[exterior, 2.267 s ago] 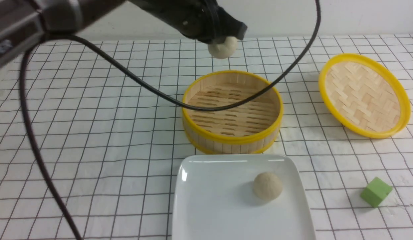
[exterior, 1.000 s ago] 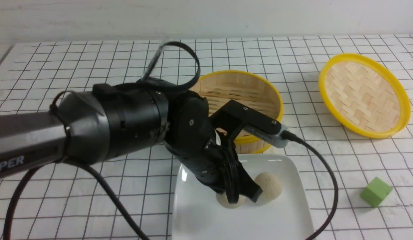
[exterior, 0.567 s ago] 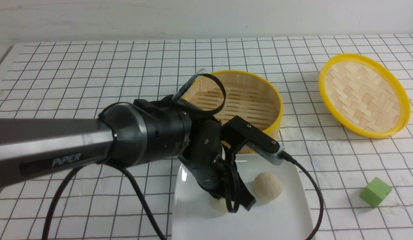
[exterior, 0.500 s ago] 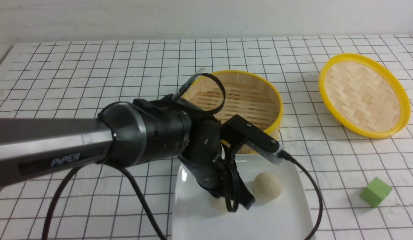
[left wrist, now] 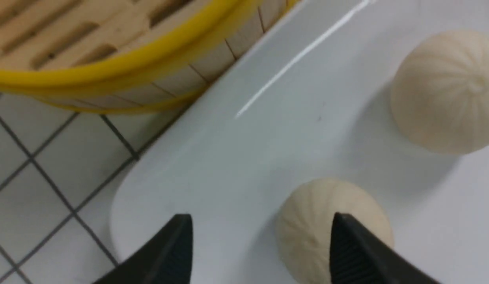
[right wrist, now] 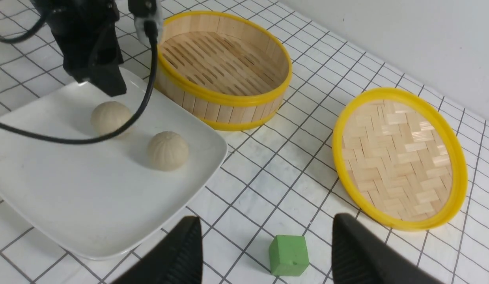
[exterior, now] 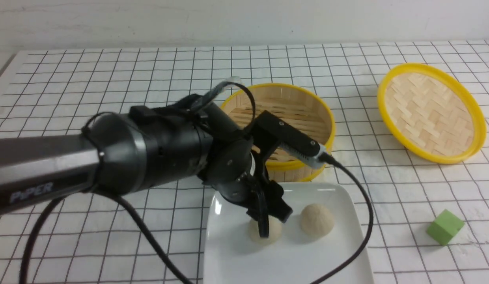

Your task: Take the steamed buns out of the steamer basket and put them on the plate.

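Observation:
Two steamed buns lie side by side on the white plate [exterior: 307, 260]: one [exterior: 264, 232] under my left gripper, the other [exterior: 316, 219] to its right. My left gripper [exterior: 273, 221] is open just above the first bun. In the left wrist view the jaws [left wrist: 262, 236] stand wide apart, with that bun [left wrist: 315, 228] beside one finger [left wrist: 347, 244] and not gripped. The steamer basket [exterior: 295, 96] behind the plate is empty. My right gripper [right wrist: 264, 244] is open and empty above the table; it does not show in the front view.
The woven bamboo lid [exterior: 430, 112] lies at the back right. A green cube [exterior: 445, 227] sits right of the plate, below my right gripper [right wrist: 288, 254]. The left arm's cable trails over the plate's right edge [exterior: 363, 236].
My left gripper carried the bun from above the basket down to the plate, let go of it and has risen a little. The bun now rests on the plate.

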{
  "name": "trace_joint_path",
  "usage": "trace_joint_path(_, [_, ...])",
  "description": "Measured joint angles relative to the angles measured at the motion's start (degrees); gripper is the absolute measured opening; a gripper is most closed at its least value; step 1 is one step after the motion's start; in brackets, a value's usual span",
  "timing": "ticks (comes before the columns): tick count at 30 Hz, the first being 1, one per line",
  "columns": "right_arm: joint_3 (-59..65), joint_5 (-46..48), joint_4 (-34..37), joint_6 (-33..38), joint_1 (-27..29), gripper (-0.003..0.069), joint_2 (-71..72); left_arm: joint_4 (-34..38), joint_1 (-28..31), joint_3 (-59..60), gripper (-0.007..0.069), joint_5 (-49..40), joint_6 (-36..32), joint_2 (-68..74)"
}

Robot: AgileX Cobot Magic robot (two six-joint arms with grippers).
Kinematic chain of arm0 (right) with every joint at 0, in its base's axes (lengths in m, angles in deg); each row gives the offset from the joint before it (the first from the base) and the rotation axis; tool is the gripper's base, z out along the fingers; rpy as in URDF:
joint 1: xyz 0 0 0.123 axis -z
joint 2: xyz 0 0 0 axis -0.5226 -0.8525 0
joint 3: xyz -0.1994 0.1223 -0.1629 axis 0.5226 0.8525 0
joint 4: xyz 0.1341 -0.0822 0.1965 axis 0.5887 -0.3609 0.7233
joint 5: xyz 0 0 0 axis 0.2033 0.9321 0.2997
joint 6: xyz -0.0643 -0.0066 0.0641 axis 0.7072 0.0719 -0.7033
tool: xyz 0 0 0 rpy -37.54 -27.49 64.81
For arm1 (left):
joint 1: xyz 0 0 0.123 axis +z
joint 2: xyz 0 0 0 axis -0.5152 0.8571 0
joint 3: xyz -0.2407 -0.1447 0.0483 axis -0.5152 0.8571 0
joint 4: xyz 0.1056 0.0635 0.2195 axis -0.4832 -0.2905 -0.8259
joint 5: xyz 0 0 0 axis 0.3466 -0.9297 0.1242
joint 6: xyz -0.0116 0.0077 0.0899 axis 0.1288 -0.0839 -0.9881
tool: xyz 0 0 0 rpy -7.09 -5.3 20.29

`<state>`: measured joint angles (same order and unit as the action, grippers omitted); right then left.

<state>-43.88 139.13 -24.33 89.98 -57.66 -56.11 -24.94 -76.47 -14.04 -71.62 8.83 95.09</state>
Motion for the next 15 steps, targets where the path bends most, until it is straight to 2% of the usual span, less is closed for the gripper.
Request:
trace_joint_path(7, [0.00,-1.15,0.00,0.00,0.00,0.0442,0.00,-2.33,0.00,-1.66,0.0510,0.37,4.45,-9.65])
trace_joint_path(14, [0.00,-2.51,-1.39,0.00,0.00,0.0442,0.00,-18.43,0.00,-3.76,0.0512,-2.58,17.77,-20.39])
trace_joint_path(15, [0.00,-3.18,-1.83,0.00,0.00,0.0442,0.00,-23.74,0.00,-3.76,0.0512,-5.22,21.76,-22.27])
